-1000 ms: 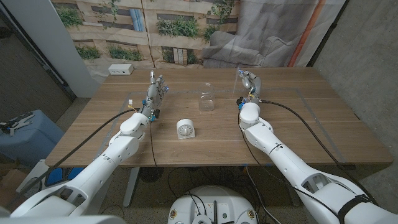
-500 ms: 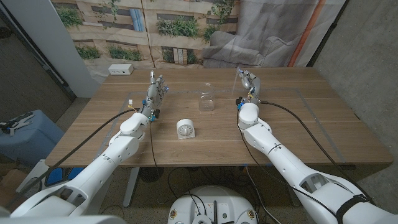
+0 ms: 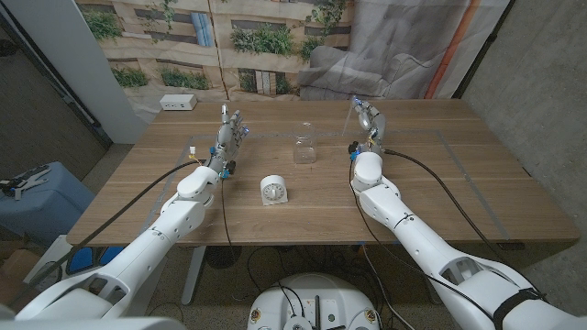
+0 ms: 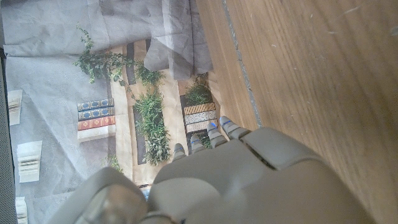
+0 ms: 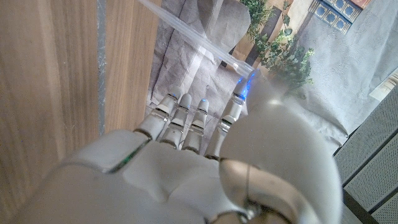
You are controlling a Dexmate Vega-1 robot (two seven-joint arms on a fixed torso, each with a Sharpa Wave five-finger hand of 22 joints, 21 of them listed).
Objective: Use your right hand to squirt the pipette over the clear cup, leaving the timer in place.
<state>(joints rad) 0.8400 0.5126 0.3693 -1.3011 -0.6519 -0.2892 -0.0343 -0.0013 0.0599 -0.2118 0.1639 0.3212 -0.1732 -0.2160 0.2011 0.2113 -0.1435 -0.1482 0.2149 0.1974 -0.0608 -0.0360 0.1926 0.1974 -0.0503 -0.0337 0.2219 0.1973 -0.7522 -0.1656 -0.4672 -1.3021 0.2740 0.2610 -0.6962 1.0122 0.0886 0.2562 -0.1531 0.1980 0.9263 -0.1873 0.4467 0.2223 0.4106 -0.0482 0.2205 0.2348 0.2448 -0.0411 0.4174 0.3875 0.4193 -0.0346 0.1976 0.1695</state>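
Toward the far edge of the table (image 3: 477,197), right of its middle, my right hand (image 3: 368,120) stands raised with its fingers (image 5: 200,122) curled around the pipette (image 5: 193,41). From the wrist camera the clear tube runs slantwise past my fingertips, its bulb end tucked against my thumb. From the head view I can make out only a thin pale sliver of it at my fingertips.

The cup (image 3: 304,148) stands upright near the far edge, about midway along it, between my two hands. My right hand is beside it and apart from it, not above it. The tube's tip points roughly toward the cup's side, but I cannot tell how close it comes.

The timer (image 3: 273,191) stands nearer to me than the cup, a little to the left of it, round white face toward me, touching nothing.

My left hand (image 3: 231,134) rests toward the far left part of the table, fingers spread upward and holding nothing; the wrist camera shows its back and fingertips against the backdrop.

A white power strip (image 3: 179,103) lies at the far left corner.
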